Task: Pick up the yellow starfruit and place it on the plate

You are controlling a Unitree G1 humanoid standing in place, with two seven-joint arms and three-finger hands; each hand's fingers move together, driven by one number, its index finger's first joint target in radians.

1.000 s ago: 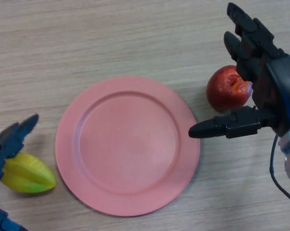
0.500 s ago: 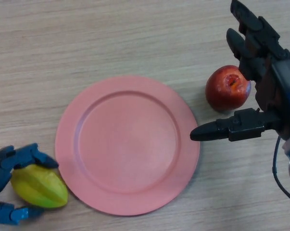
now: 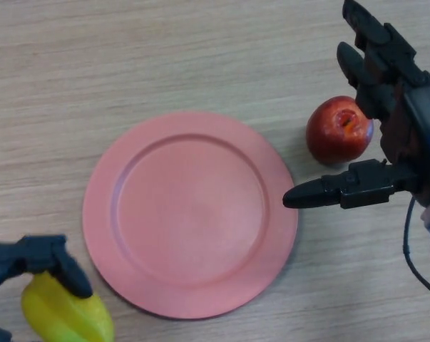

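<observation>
The plate (image 3: 190,214) is a plain salmon pink with no pattern, a shade deeper along its rim. To its lower left, the starfruit (image 3: 66,319) is bright yellow, turning greenish at one side. To the plate's upper right, the apple (image 3: 336,130) is deep red with an orange-yellow patch near its top. Both the left robot hand (image 3: 31,258) and the right robot hand (image 3: 386,107) are black. The table (image 3: 129,57) is pale beige with fine horizontal wood-grain streaks.

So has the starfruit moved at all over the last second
Yes. The starfruit has shifted toward the bottom edge of the view and slightly right, judged against the pink plate, which stayed put. The left hand now has its fingers curled over it.
</observation>
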